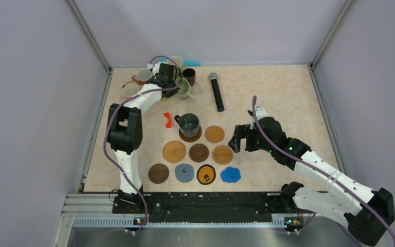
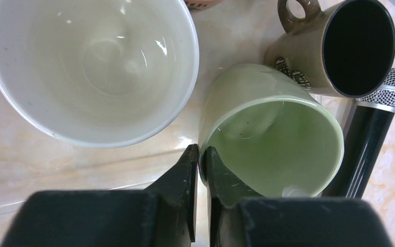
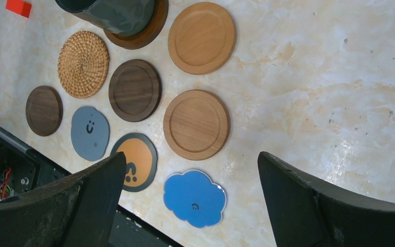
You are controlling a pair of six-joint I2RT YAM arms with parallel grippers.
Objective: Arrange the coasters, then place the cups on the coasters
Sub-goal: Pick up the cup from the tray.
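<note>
My left gripper (image 2: 201, 152) is shut on the near rim of a pale green cup (image 2: 277, 134), one finger inside and one outside. In the top view this gripper (image 1: 177, 87) reaches into the cluster of cups at the back left, at the pale green cup (image 1: 185, 90). A dark green cup (image 1: 189, 123) stands on a brown coaster (image 1: 190, 137). Several other coasters lie in front, among them a woven one (image 1: 174, 152), a grey-blue one (image 1: 184, 172), a black-and-yellow one (image 1: 206, 174) and a blue scalloped one (image 3: 195, 198). My right gripper (image 1: 239, 139) hovers open and empty right of them.
A white cup (image 2: 92, 67) and a brown cup (image 2: 339, 46) stand close to the held cup. The black microphone (image 1: 216, 91) lies just right of the cups. More cups (image 1: 145, 75) stand at the back-left corner. A small red piece (image 1: 167, 120) lies near the dark green cup.
</note>
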